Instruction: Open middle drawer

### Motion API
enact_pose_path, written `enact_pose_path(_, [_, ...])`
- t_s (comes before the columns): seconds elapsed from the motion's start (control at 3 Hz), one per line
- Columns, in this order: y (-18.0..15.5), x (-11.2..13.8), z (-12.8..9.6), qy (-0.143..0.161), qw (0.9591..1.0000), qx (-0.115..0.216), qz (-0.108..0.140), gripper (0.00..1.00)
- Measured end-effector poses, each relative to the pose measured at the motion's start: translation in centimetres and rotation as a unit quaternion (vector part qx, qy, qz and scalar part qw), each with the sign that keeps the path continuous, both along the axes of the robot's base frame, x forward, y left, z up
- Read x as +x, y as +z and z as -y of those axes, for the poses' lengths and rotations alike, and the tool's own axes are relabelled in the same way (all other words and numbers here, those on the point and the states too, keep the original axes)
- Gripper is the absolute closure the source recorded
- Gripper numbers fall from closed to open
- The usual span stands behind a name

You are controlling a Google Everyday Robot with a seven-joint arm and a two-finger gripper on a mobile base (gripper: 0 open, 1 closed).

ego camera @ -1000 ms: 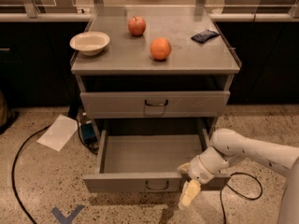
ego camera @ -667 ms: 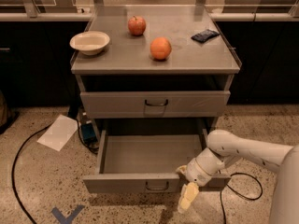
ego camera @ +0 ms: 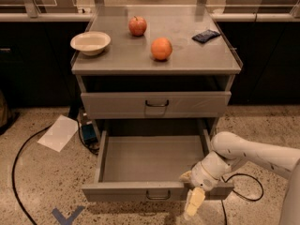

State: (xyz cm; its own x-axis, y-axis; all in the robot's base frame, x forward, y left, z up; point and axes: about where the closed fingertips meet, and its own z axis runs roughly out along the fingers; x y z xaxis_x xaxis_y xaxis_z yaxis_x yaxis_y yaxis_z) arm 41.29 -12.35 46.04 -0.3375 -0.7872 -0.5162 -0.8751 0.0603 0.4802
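The grey metal cabinet (ego camera: 86,90) is my marker for everything here. Its middle drawer (ego camera: 150,161), a grey metal tray with a plain flat front, stands drawn well out of the cabinet's lower opening. Its long axis runs side to side, parallel to the cabinet's front. Its flat front faces away from the cabinet, out over the speckled floor, with the small dark wire handle (ego camera: 158,195) at the centre. The tray is bare inside, and its side walls run back into the dark slot.

Above it, the closed grey upper drawer (ego camera: 117,106) sits flush in the cabinet.

The white robot arm (ego camera: 255,153) reaches in from the cabinet's right. Its end effector (ego camera: 193,196) is at the right part of the open drawer's front edge, to the right of the handle. It is apart, but whether it is clamped on that edge I cannot tell.

On the cabinet's tabletop (ego camera: 187,63) a white shallow bowl (ego camera: 90,43) sits left, a red apple (ego camera: 137,26) toward the back and a round orange (ego camera: 161,48) at the middle. A dark blue packet (ego camera: 206,35) lies back right, all well apart.

In front of the drawer the floor is open. Left of the cabinet lie a white sheet of paper (ego camera: 58,132) and a black cable (ego camera: 15,165). Another dark cable (ego camera: 248,191) loops on the floor at the cabinet's right, under the arm.
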Motion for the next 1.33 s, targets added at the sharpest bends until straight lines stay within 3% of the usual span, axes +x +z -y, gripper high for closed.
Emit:
enact_pose_path(0.67, [-0.4, -2.3, -0.1, 0.036, 0.999, -0.003, -0.027, 0.0])
enact_pose_path(1.0, [0.8, -4.7, 0.6, 0.046, 0.9978, 0.005, -0.048, 0.0])
enact_pose_path(1.33, [0.2, -4.6, 0.3, 0.048, 0.9974, 0.004, -0.053, 0.0])
